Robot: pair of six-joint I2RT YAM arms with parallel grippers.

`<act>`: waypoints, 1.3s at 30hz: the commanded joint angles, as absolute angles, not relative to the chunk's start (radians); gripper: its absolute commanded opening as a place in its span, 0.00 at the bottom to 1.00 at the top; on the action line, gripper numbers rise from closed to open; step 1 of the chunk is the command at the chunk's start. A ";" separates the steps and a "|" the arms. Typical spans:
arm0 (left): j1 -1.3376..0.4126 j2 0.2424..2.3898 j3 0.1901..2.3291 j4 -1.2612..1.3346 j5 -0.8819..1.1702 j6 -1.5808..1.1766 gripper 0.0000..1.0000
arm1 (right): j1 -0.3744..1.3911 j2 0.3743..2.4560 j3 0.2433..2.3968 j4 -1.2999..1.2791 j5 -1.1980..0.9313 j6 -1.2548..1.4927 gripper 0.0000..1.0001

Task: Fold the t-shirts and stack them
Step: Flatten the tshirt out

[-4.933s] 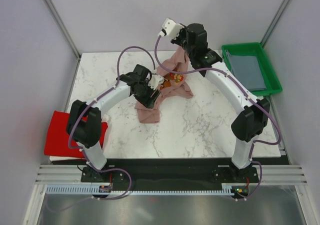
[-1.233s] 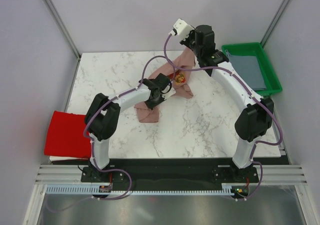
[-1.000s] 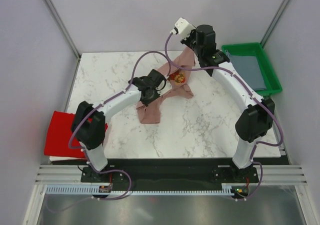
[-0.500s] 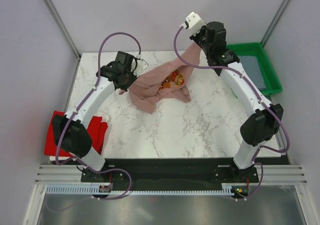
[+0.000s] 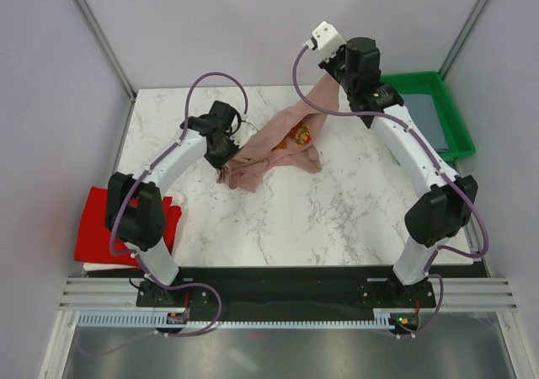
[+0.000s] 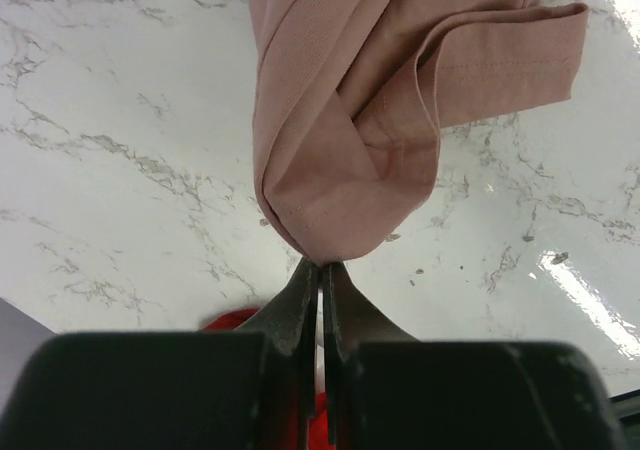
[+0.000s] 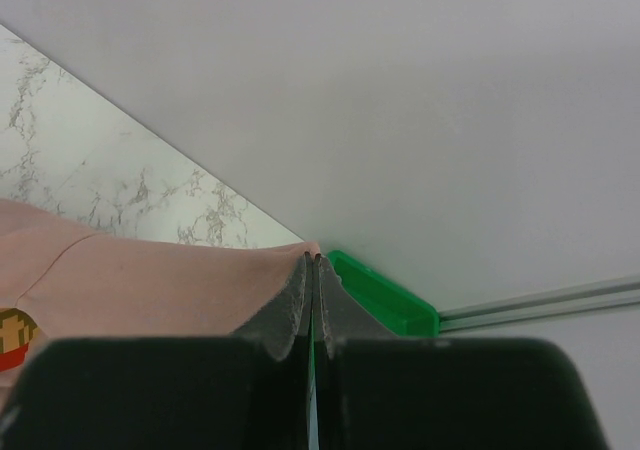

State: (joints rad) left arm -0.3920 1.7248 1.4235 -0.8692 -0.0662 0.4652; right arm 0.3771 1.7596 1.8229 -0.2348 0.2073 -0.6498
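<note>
The dusty-pink t-shirt [image 5: 268, 152] hangs stretched between both grippers, its lower folds resting on the marble table [image 5: 337, 210]. Its brown-orange graphic [image 5: 297, 135] faces up. My left gripper [image 5: 233, 146] is shut on a bunched fold of the pink t-shirt [image 6: 345, 130], pinched right at the left gripper's [image 6: 320, 264] tips. My right gripper [image 5: 330, 74], raised at the back, is shut on an edge of the pink t-shirt [image 7: 150, 280], which runs up to the right gripper's [image 7: 313, 258] tips. A red t-shirt [image 5: 99, 227] lies at the table's left edge. A grey-blue t-shirt [image 5: 421, 120] lies in the tray.
A green plastic tray [image 5: 459, 122] stands at the back right corner, and its rim [image 7: 385, 295] shows just behind my right fingers. Grey walls close in the table on the left, back and right. The arm bases sit at the near edge.
Over the last second my left gripper moved out to the left, then came slightly back and shut on the pink t-shirt. My right gripper shifted right, stretching the cloth.
</note>
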 commanded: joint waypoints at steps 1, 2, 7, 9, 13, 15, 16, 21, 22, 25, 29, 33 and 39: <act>-0.383 1.720 1.437 -0.870 -0.026 0.425 0.02 | 0.377 1.713 1.835 -0.209 0.201 -0.630 0.00; -0.383 1.715 1.437 -0.870 -0.026 0.426 0.02 | 0.377 1.715 1.835 -0.209 0.199 -0.629 0.00; -0.374 1.690 1.440 -0.874 -0.070 0.462 0.02 | 0.377 1.723 1.839 -0.209 0.204 -0.624 0.00; -0.365 1.674 1.459 -0.874 -0.119 0.488 0.02 | 0.377 1.727 1.844 -0.209 0.207 -0.618 0.00; -0.316 1.644 1.515 -0.894 -0.129 0.523 0.11 | 0.377 1.729 1.842 -0.209 0.210 -0.614 0.00; -0.287 1.638 1.534 -0.916 -0.107 0.525 0.22 | 0.376 1.730 1.844 -0.210 0.210 -0.612 0.00; -0.279 1.641 1.535 -0.923 -0.082 0.526 0.09 | 0.377 1.732 1.844 -0.210 0.210 -0.614 0.00; -0.268 1.661 1.523 -0.939 -0.049 0.488 0.02 | 0.377 1.740 1.856 -0.212 0.210 -0.606 0.00; -0.267 1.661 1.522 -0.939 -0.040 0.483 0.02 | 0.377 1.741 1.859 -0.213 0.210 -0.606 0.00; -0.262 1.672 1.526 -0.937 -0.011 0.465 0.02 | 0.377 1.738 1.859 -0.218 0.207 -0.607 0.00; -0.261 1.730 1.534 -0.936 -0.029 0.439 0.38 | 0.377 1.730 1.842 -0.221 0.207 -0.611 0.00; -0.229 1.787 1.565 -0.934 -0.012 0.397 0.49 | 0.377 1.726 1.836 -0.224 0.210 -0.614 0.00; -0.169 1.833 1.598 -0.936 0.072 0.361 0.47 | 0.377 1.718 1.825 -0.224 0.210 -0.629 0.00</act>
State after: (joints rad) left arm -0.1951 1.8282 1.5402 -0.9367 0.0071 0.4145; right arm 0.3771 1.7596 1.8229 -0.2493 0.2070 -0.6250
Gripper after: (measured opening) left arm 0.478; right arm 0.007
